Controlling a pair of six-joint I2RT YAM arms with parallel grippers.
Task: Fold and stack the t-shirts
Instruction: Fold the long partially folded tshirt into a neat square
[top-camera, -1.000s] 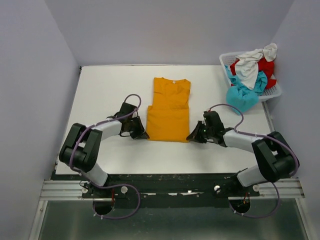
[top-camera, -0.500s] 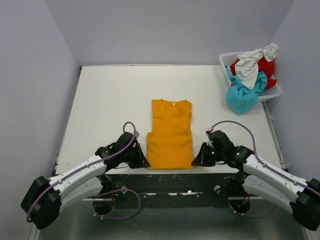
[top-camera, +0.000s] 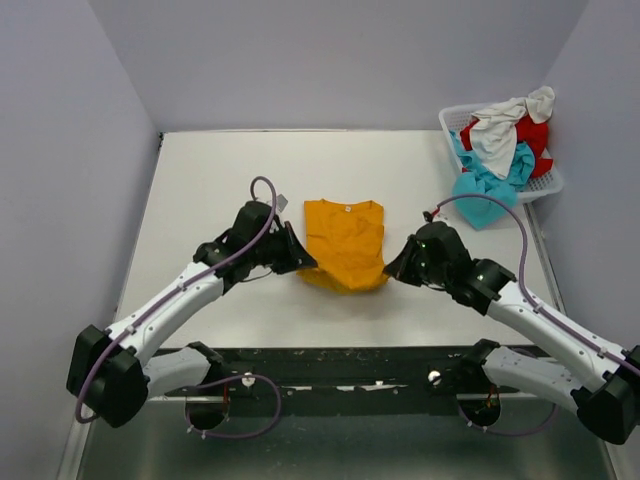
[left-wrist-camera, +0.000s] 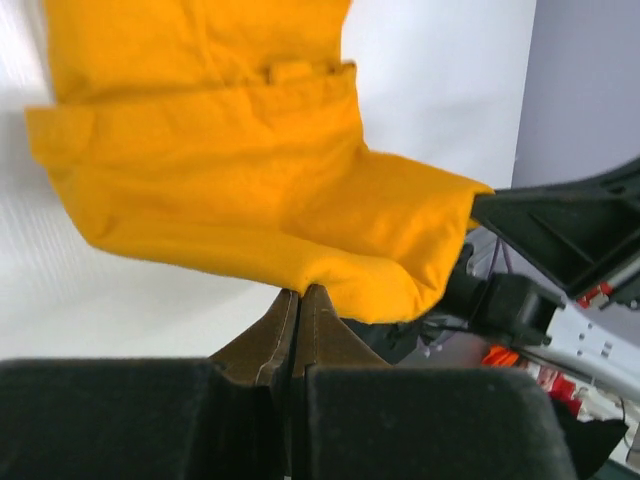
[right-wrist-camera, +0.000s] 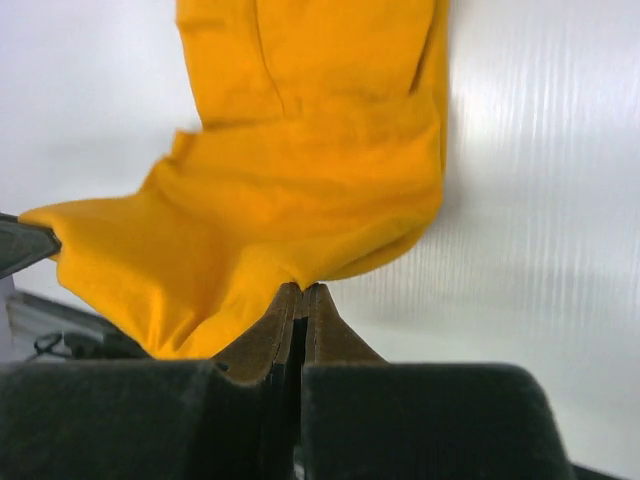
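White tabletop (top-camera: 220, 180) fills the top view. The mustard-orange t-shirt (top-camera: 345, 243) lies near its middle, collar toward the far wall, with its near hem raised off the surface between my left gripper (top-camera: 300, 262) and my right gripper (top-camera: 393, 270). The basket (top-camera: 448, 118) at the far right corner holds the turquoise t-shirt (top-camera: 485, 195), red t-shirt (top-camera: 538, 132) and white t-shirt (top-camera: 497, 138) in a heap, the turquoise one spilling over the near rim. Left wrist view: my fingers are clenched on a pinch of one hem corner, cloth sagging beyond it. Right wrist view: same condition, jaws closed on the opposite corner. Step in hand, by my judgement: the crosswise fold, hem to collar. The next move calls for carrying both corners forward level and together, lowering them onto the shoulders, then letting go.
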